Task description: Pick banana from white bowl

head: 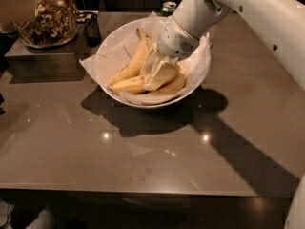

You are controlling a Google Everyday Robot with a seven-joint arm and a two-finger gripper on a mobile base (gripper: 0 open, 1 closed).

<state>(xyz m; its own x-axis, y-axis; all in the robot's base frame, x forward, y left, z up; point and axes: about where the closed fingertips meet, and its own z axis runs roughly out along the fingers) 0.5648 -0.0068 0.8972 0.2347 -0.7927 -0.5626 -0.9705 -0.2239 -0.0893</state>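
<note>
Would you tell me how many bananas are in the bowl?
3: long banana up the left side, a second banana front left, a third banana front right by the pincer; more may be hidden.

A single camera looks down steeply from above the near edge of the table (pixel 143 171), facing across it toward the far side, close enough that the tabletop fills the view; the gripper (pixel 161 74) sits just above the view's centre, down inside the white bowl (pixel 202 73). From the gripper, the arm (pixel 252 13) runs off toward the upper right corner; the jar of nuts (pixel 47 18) stands well off toward the upper left; bare table lies nearer the camera.
</note>
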